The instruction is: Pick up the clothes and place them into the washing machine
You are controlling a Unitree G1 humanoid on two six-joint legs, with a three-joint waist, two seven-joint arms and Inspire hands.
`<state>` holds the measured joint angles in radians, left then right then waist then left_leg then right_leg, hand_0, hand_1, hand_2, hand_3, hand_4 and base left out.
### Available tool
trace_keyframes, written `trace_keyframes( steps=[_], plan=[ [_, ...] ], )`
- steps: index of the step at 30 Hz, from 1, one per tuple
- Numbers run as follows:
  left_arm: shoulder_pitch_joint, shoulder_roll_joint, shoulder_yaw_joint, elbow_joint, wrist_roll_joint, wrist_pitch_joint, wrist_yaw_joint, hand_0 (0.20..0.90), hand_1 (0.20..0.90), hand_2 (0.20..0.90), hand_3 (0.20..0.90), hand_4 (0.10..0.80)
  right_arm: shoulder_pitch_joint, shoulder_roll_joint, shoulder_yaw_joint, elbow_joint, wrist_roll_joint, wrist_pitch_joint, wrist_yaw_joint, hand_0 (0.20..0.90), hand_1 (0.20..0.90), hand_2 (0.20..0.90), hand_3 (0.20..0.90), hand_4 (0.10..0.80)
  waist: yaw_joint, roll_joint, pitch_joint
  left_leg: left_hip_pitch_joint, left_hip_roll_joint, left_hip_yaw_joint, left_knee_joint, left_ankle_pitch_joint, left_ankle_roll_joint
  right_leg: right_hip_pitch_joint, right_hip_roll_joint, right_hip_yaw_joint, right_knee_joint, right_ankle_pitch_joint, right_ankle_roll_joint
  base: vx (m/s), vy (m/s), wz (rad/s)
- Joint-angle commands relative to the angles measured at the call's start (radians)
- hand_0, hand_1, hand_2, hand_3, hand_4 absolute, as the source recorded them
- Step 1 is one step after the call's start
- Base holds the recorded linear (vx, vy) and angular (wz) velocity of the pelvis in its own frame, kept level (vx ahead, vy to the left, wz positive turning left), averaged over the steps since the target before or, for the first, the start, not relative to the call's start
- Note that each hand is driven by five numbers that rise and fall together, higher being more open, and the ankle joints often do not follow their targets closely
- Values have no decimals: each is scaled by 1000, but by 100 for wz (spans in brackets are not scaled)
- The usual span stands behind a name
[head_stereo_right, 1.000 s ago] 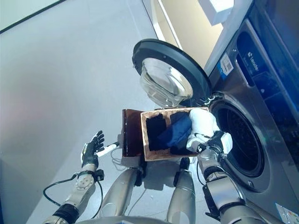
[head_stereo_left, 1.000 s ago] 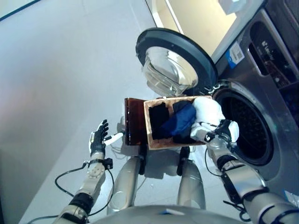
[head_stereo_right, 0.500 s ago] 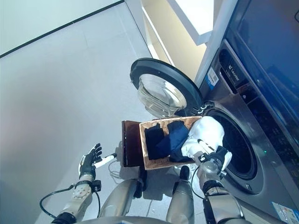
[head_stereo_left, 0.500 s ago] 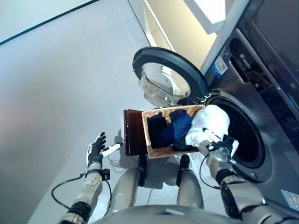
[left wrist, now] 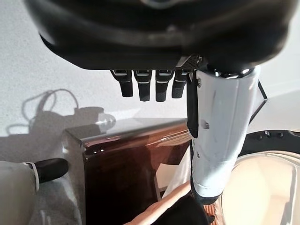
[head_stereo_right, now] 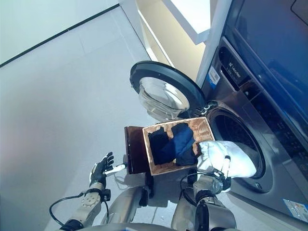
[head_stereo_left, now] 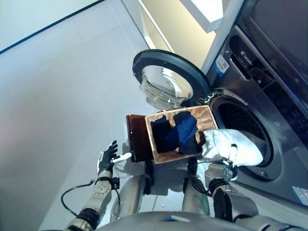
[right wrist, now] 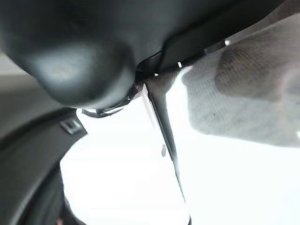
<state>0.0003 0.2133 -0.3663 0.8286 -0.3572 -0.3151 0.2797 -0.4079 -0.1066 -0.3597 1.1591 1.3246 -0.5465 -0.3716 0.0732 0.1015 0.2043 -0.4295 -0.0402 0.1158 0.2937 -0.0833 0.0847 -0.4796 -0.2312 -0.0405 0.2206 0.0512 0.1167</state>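
On grey floor (head_stereo_left: 57, 96), wicker basket (head_stereo_left: 208, 117) on brown stand, washing machine (head_stereo_left: 269, 96)

I note both arms (head_stereo_left: 91, 202) are silver-grey with rounded metal shells and darker segments at the joints. The left hand (head_stereo_left: 107, 155) is dark, and a black band sits at its wrist. In the left wrist view its fingers (left wrist: 143, 86) are black with squared tips, and the thumb (left wrist: 218, 136) bears a long white cover. The right hand (head_stereo_left: 225, 169) is dark too, with a white thumb.
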Motion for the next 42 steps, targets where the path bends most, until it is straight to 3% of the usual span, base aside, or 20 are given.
trace_keyframes(
  steps=[1,7,13,17,18,19,37,39,42],
  plan=[
    [-6,20,4,-24,-16,-72,0,900,900,900,900,800,-111,-137,-38,-64,-48,-122,-7,200,200,200,200,300,22,39,-6,-48,-17,-72,-9,-10,-75,36,19,-40,50,-67,-9,0,0,0],
    [-15,33,3,-5,-18,-79,9,900,900,900,900,800,-211,-276,-47,-94,-145,-121,-85,200,200,200,200,300,39,63,3,-80,-24,-75,-10,-2,-77,1,14,-35,58,-63,-11,-15,7,4],
    [-23,67,-16,-4,-5,-84,31,900,900,900,900,800,-455,-609,54,-91,-294,-89,-186,200,200,200,200,300,84,93,3,-147,-28,-75,-12,18,-86,-69,4,-33,67,-55,-14,-23,0,6],
    [-24,66,-17,4,-15,-82,35,900,900,900,900,800,-515,-657,85,-124,-287,-98,-171,200,200,200,200,300,89,100,2,-152,-32,-78,-18,23,-90,-82,3,-28,78,-59,-16,19,9,6],
    [-26,65,-18,8,-18,-81,38,900,900,900,900,800,-514,-663,92,-142,-307,-93,-179,296,296,296,296,369,85,101,5,-150,-34,-77,-20,24,-91,-80,4,-25,81,-61,-16,41,16,0],
    [-29,66,-14,12,-21,-80,39,900,900,900,900,800,-508,-671,103,-136,-330,-81,-181,900,900,900,900,800,84,98,5,-148,-35,-78,-21,24,-92,-78,4,-24,81,-59,-17,0,0,0],
    [-28,34,3,92,-80,-77,2,900,900,900,900,800,-432,-527,83,-4,-264,-33,-99,900,900,900,900,800,69,70,10,-143,-32,-85,-33,37,-98,-64,7,-39,62,-39,-20,-2,-1,0],
    [-29,35,2,98,-76,-70,0,900,900,900,900,800,-426,-526,102,88,-276,18,-110,900,900,900,900,800,72,59,9,-135,-30,-86,-36,39,-98,-53,9,-41,57,-37,-20,0,0,0],
    [-42,39,15,100,-38,-60,-3,900,900,900,900,800,-406,-507,243,186,-418,170,-56,900,900,900,900,800,72,33,20,-122,-23,-84,-38,46,-99,-36,15,-46,50,-27,-24,-5,-10,0]
  ],
)
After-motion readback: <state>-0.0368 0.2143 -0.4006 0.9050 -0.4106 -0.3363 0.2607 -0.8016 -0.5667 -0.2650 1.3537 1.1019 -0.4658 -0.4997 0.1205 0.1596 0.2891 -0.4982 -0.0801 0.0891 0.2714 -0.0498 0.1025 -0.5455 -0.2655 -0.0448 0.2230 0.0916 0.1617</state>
